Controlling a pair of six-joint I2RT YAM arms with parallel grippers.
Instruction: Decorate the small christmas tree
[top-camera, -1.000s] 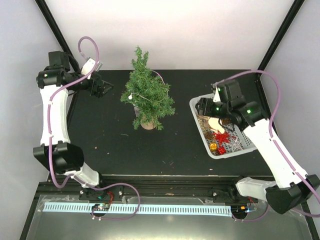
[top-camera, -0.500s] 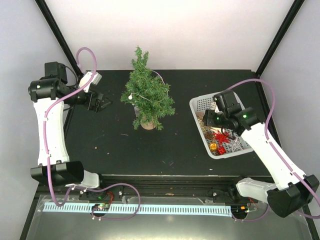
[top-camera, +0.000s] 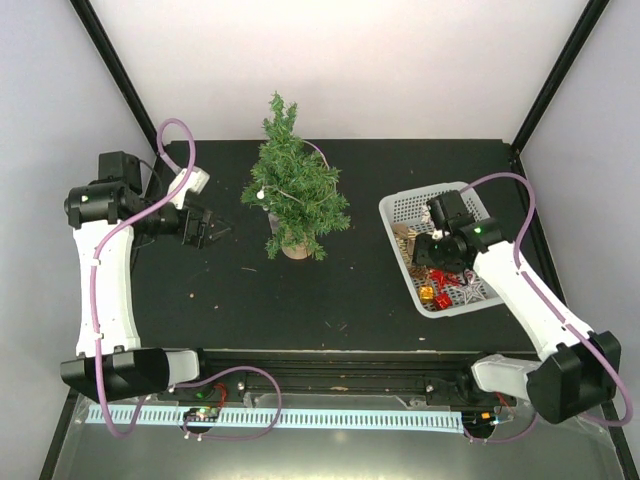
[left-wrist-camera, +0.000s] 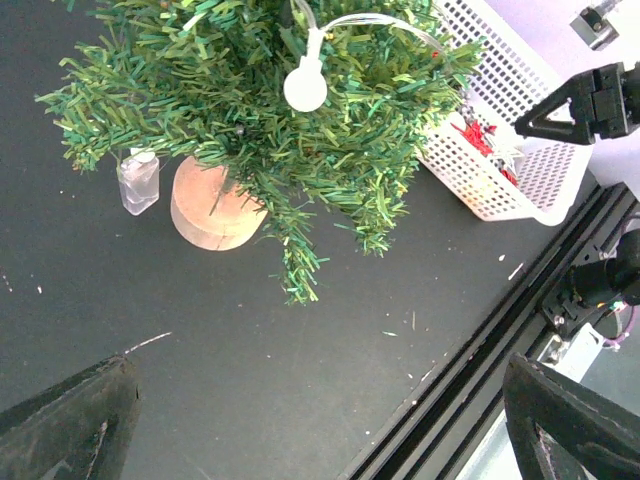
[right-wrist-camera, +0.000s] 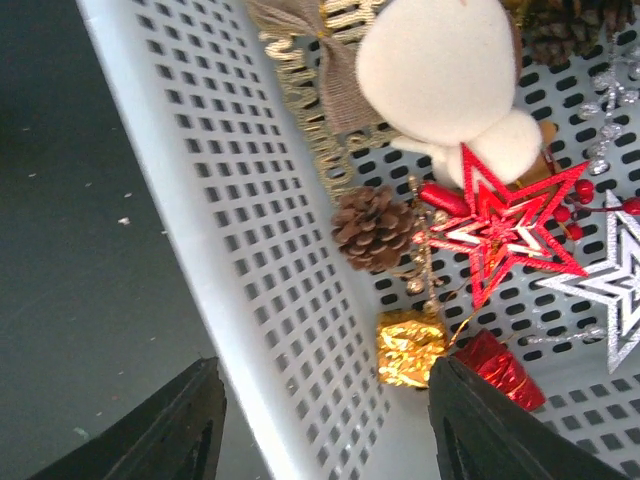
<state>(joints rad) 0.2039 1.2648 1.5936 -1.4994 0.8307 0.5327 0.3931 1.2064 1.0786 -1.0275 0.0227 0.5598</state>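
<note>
One small christmas tree (top-camera: 293, 190) is standing on the desk (top-camera: 250, 290), carrying one round white bulb (left-wrist-camera: 305, 88), with one small clear vial (left-wrist-camera: 138, 182) sitting beside it. One white basket (right-wrist-camera: 250, 250) is holding one red star (right-wrist-camera: 500, 225), one silver star (right-wrist-camera: 610, 285), one pine cone (right-wrist-camera: 372, 228) in plain sight, one gold gift box (right-wrist-camera: 410, 347), one red gift box (right-wrist-camera: 500, 368), one cream plush figure (right-wrist-camera: 450, 75) and one burlap bow (right-wrist-camera: 320, 70).

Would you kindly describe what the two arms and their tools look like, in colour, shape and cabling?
The left arm and right arm are alike: white curved link shells between black joint housings, each with a small green light. A mauve cable loops along each. The left tool and right tool are black, with dark wedge-shaped fingers.
</note>
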